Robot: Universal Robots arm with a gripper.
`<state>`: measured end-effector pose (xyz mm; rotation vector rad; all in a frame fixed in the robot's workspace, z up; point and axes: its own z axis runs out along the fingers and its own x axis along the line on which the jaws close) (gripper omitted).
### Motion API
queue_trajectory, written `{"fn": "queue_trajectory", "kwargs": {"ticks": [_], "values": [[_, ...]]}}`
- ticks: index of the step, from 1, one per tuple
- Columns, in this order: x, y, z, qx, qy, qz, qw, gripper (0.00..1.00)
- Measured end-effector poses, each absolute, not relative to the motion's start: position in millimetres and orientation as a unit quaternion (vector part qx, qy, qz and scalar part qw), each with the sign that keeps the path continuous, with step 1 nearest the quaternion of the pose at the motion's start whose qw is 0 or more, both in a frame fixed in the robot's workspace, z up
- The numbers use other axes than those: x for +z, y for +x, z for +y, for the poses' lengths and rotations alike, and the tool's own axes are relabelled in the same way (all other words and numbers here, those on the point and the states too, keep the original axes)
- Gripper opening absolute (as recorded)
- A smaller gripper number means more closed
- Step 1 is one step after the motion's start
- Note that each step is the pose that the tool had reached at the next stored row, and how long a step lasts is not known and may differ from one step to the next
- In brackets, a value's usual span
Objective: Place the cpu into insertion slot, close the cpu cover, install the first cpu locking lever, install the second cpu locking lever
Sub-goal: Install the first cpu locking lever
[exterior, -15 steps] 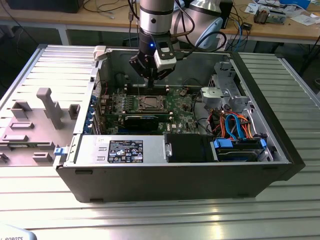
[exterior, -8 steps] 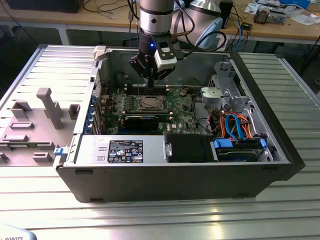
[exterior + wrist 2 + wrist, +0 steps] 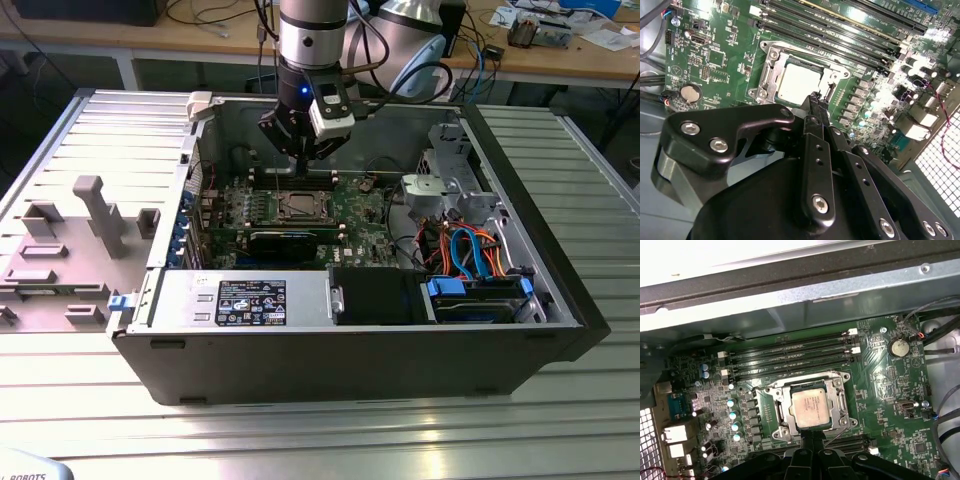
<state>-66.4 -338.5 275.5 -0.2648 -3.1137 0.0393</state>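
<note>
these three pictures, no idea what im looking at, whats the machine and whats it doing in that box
The box is an open computer case lying on a metal table. The exterior view, from a camera off to one side, shows it whole: a robot arm reaches down into it from above.

The two wrist views come from cameras on the arm itself, looking down past its black claw at the green motherboard.

In the middle of that board sits the cpu, a small silver-grey square already lying in its slot. The silvery cover frames it, down over its edges as far as I can tell. The claw's tip hovers right beside the slot and appears to hold nothing.

Also in the case: long black memory slots, orange and blue cables, and a grey power unit.
</note>
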Motion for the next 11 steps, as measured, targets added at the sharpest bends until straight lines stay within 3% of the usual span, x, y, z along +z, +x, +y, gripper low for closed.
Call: {"fn": "queue_trajectory", "kwargs": {"ticks": [11], "values": [[275.3, -66.4, -338.5, 0.013, -0.076, -0.997, 0.008, 0.11]]}}
